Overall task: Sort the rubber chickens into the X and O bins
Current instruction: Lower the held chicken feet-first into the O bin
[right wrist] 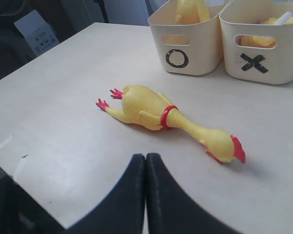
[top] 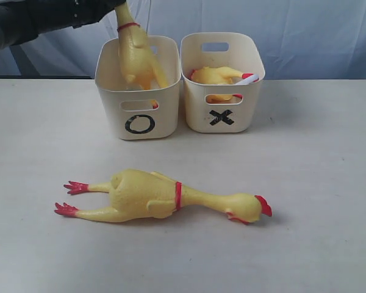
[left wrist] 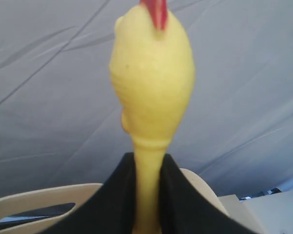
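Chicken [top: 136,58] dangles neck-up from the clenched left claw [left wrist: 147,195] so its body drops into the O bin [top: 110,116], short one [top: 216,75] already sits in the X bin [top: 247,113], last long one [top: 161,195] lies on the desk [top: 329,220], right claw [right wrist: 145,168] pinched shut, empty.

— How is the left arm [top: 30,21] finished?
— A wrinkled, matte black covering is seen.
— And the left end effector [left wrist: 147,161] and right end effector [right wrist: 145,158]?
— Matte black, tapered fingers [right wrist: 129,195] are shown on both.
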Robot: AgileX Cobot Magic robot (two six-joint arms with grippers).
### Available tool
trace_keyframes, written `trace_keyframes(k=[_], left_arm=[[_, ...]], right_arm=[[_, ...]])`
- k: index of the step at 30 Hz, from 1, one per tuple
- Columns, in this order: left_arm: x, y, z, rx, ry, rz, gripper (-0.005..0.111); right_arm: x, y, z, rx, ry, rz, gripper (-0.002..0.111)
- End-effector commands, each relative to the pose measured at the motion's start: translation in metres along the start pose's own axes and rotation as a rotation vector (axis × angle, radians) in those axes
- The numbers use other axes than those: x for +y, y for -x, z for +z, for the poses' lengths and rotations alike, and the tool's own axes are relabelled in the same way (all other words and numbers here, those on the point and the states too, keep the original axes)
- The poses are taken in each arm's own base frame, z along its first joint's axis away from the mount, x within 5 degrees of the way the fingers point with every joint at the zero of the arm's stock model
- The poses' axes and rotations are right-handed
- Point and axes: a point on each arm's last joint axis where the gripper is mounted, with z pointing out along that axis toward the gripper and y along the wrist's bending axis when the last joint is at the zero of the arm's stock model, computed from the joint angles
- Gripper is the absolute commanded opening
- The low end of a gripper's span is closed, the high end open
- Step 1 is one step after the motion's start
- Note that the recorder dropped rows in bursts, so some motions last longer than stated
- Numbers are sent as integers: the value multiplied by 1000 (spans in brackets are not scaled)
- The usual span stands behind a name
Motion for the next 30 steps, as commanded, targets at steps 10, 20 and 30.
trace_keyframes(k=[10, 20, 30], left_arm=[[-2, 2, 2, -27, 14, -139, 0], [4, -3, 2, 21, 81, -142, 4], [6, -3, 1, 24, 101, -135, 40]], right_arm=[[0, -2, 2, -6, 11, 6, -1], [0, -2, 2, -6, 11, 6, -1], [0, -2, 2, -6, 11, 6, -1]])
